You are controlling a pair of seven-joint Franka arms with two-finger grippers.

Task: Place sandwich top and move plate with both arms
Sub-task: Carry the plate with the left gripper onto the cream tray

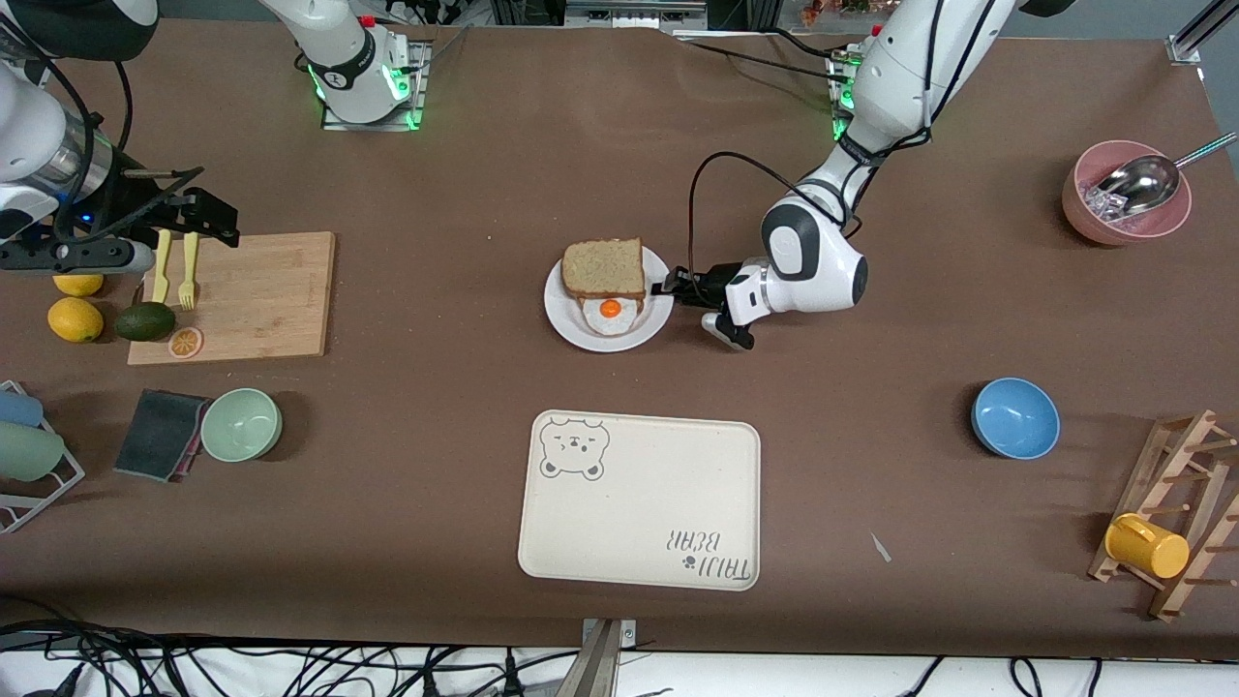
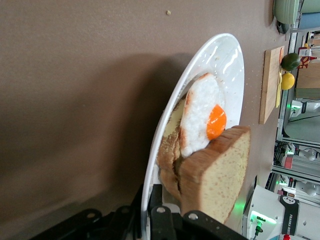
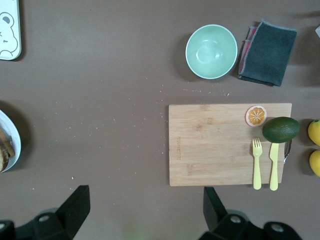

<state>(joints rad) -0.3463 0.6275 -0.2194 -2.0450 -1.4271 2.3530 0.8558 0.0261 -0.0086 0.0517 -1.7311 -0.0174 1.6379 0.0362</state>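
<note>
The left gripper (image 1: pixel 668 287) is clamping the rim of the plate (image 1: pixel 566 319), bread slice (image 1: pixel 604 267) resting on the egg (image 1: pixel 612 312); the right gripper (image 1: pixel 208 218) is hanging wide open over the cutting board (image 1: pixel 261 300).

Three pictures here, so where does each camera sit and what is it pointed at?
Front view: high across the table, facing both arms.
Left wrist view: low beside the plate, whose rim the left gripper clamps.
Right wrist view: looks down on the cutting board; open right gripper fingers show.
All three show the plate.
</note>
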